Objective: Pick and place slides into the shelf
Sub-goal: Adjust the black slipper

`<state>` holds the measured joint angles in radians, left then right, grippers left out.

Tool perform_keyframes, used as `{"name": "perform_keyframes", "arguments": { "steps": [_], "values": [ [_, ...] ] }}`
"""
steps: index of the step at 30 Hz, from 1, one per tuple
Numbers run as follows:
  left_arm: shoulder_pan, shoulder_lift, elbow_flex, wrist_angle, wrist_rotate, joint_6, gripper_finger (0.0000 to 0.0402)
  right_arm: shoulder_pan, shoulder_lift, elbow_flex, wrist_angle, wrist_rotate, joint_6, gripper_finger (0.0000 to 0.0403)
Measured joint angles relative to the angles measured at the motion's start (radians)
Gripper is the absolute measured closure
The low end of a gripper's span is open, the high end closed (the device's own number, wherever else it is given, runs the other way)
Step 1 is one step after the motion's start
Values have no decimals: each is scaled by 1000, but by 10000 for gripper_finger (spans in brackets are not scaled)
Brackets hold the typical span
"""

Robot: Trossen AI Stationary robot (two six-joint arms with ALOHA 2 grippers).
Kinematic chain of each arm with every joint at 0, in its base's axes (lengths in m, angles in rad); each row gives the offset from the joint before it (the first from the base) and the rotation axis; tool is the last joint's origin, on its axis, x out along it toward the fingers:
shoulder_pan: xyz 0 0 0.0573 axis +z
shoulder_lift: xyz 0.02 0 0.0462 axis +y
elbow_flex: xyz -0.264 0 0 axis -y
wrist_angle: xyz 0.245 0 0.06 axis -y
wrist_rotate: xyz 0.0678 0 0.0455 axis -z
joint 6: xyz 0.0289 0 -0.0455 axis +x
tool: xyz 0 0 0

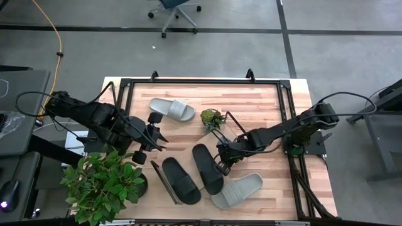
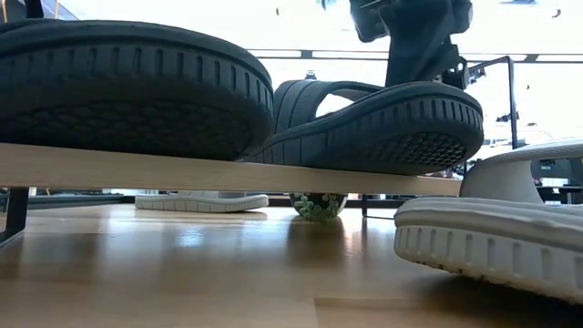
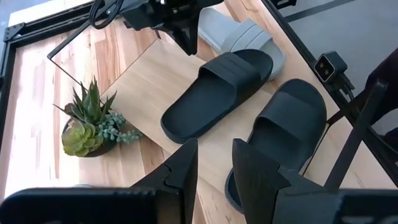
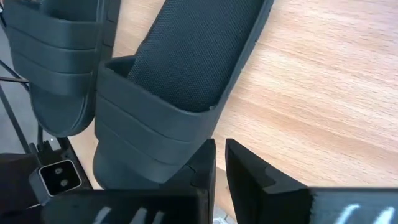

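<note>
Two black slides lie side by side on the shelf plank (image 1: pixel 164 182), which runs slantwise across the near part of the bench (image 1: pixel 264 103). The left black slide (image 1: pixel 181 179) sits toward the plank's near-left end, close to the potted plant (image 1: pixel 103 183) at the bench's corner. The right black slide (image 1: pixel 207 167) lies just beside it, its far end reaching toward the plank's edge. In the low view both soles overhang the plank's front edge slightly, with open space under the plank.

The right claw (image 1: pixel 221 164) hovers just off the right black slide's side, its fingers (image 4: pixel 202 163) nearly clenched with only a thin gap and nothing between them. In its wrist view the fingertips sit right at the rim of that slide's strap end; whether they touch it cannot be told.

One grey slide (image 1: pixel 237 189) rests on the bench just right of the black pair, near the bench's front edge and almost under the right claw. The other grey slide (image 1: pixel 171 110) lies well apart on the far left of the bench, with bare wood around it. A small succulent (image 1: pixel 211 118) stands between the far grey slide and the right arm.

The left claw (image 1: pixel 157 139) hangs partly open and empty above the bench, between the far grey slide and the shelf.
</note>
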<state>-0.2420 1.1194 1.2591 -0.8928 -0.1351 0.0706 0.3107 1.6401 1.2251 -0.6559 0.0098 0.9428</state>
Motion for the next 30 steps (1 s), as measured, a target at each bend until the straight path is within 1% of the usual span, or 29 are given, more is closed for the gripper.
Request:
{"name": "perform_keyframes", "arguments": {
  "steps": [11, 21, 30],
  "values": [
    [0, 0, 0, 0, -1, -27, 314, -9, 75, -2, 10, -26, 3, 375],
    [0, 1, 0, 0, -12, -50, 314, -16, 82, -2, 62, -3, -7, 375],
    [0, 1, 0, 0, -12, -60, 314, -44, 82, -2, 110, -19, -42, 375]
  ]
}}
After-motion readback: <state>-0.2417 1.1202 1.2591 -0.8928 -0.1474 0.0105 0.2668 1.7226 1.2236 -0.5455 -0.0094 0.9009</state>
